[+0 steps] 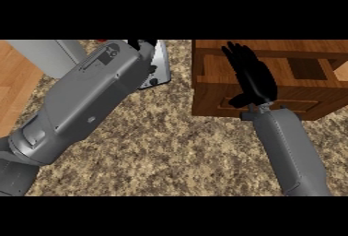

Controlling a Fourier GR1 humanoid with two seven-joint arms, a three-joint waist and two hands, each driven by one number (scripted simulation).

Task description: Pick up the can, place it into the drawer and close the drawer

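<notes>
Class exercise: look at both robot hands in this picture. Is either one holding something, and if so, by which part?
The right hand is open over the wooden drawer unit, holding nothing. The left hand is mostly hidden behind its forearm, so any hold cannot be told.

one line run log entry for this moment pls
left robot hand: mostly hidden behind forearm, top edge | right robot hand: open, over wooden drawer unit | can: not identifiable

Wooden drawer [217, 92] and silvery appliance [158, 64]
The brown drawer lay under the outstretched right hand [250, 73]; the appliance, half hidden, sat beside the left hand [142, 44].
</notes>
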